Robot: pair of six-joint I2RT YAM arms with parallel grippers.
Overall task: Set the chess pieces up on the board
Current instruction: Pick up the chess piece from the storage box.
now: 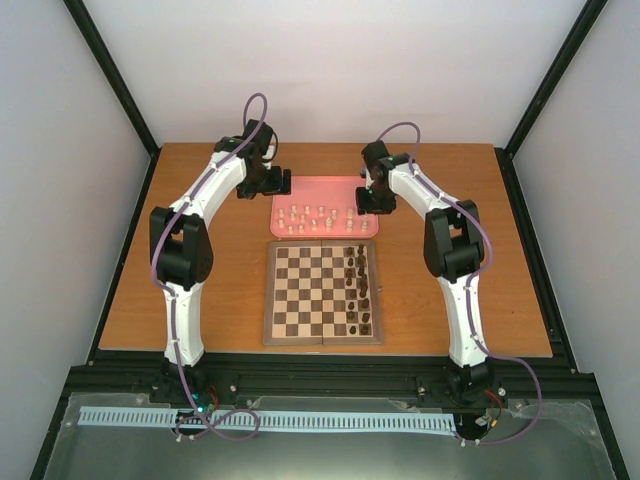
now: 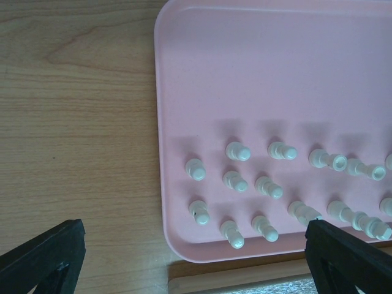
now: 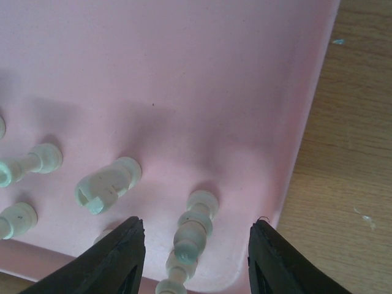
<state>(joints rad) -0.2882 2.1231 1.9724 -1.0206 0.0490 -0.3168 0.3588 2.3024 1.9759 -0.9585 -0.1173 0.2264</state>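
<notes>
Over the pink tray (image 3: 184, 73), right gripper (image 3: 196, 254) hangs parted astride a cream chess piece (image 3: 195, 223), left gripper (image 2: 196, 248) wide

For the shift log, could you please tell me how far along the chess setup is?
Done: the dark pieces stand in two files on the board's right side. In hand: the right gripper, open, straddles a cream piece near the pink tray's right edge, not yet gripped; the left gripper hovers open. Left: the cream pieces stand on the tray, none on the board.

High rear camera overlooks the table (image 1: 215, 300); both wrist cameras closely share the tray (image 2: 257, 73).
</notes>
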